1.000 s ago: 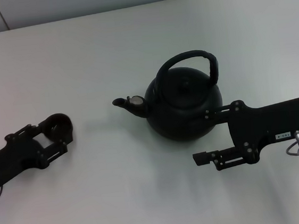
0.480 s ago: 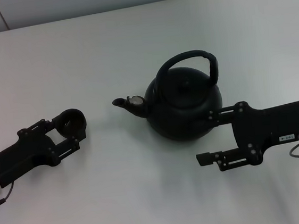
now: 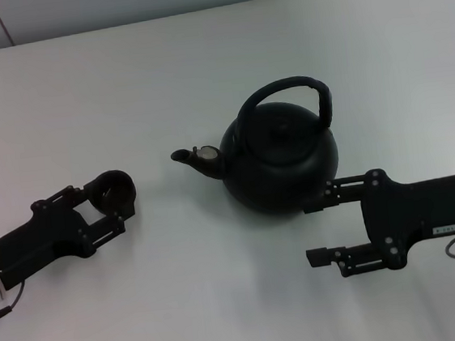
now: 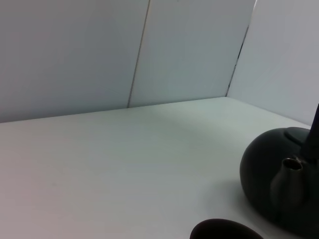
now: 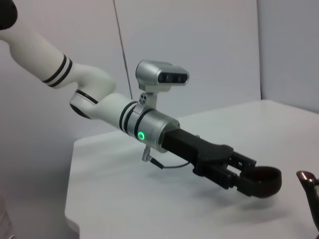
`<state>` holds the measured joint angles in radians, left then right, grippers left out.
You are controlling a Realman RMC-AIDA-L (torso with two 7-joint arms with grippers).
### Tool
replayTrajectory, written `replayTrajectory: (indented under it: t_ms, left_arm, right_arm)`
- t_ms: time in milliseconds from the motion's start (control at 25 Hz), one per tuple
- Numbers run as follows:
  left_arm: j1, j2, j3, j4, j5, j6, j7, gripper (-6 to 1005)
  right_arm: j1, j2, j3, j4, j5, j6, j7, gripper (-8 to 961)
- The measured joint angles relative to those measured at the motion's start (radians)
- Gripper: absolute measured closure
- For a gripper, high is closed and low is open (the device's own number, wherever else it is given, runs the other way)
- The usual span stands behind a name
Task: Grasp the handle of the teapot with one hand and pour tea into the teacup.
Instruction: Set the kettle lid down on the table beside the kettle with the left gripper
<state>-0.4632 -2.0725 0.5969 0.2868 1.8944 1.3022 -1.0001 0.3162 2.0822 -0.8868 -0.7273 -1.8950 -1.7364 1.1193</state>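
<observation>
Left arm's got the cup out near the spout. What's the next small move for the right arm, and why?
Probably lift the right gripper up toward the handle. It sits open, raised beside the teapot, with both fingers clear of the body and nothing grasped, while the handle arches free above the lid. The left gripper holds the teacup short of the spout, so pouring waits on that grasp.

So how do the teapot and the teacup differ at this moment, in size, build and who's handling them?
Size: the teapot is far bigger than the teacup.
Build: the teapot has a spout, lid and arched handle; the teacup is a plain handleless bowl.
Handling: the teacup sits gripped in the left end effector, whereas the teapot stands free on the table, with the open right end effector raised beside it, not on the handle.
Shared: both are dark and round.
</observation>
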Motion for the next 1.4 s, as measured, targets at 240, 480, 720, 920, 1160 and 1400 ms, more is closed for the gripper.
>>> replayTrajectory:
  t_ms: [240, 480, 720, 920, 1160, 1400]
  left_arm:
    - [0.000, 0.000, 0.025, 0.000, 0.001, 0.000, 0.000, 315]
    - [-0.011, -0.001, 0.041, -0.017, -0.003, 0.000, 0.000, 315]
    - [-0.035, -0.004, 0.041, -0.042, -0.002, -0.002, 0.000, 314]
    - [-0.049, -0.006, 0.041, -0.059, -0.003, -0.010, 0.000, 314]
    - [-0.059, -0.006, 0.041, -0.073, 0.000, -0.021, 0.001, 295]
    - [-0.070, -0.006, 0.042, -0.108, -0.001, -0.030, 0.001, 276]
  right_arm:
    - [0.003, -0.002, 0.013, 0.033, 0.001, -0.003, -0.008, 252]
    - [0.004, -0.001, 0.014, 0.035, 0.001, -0.003, -0.002, 251]
    - [0.005, 0.000, 0.014, 0.040, 0.001, -0.003, 0.000, 251]
    - [0.008, 0.000, 0.014, 0.039, 0.001, -0.010, 0.001, 251]
    - [0.011, -0.001, 0.014, 0.035, 0.001, -0.018, 0.002, 250]
    - [0.014, -0.002, 0.014, 0.034, 0.001, -0.018, 0.003, 250]
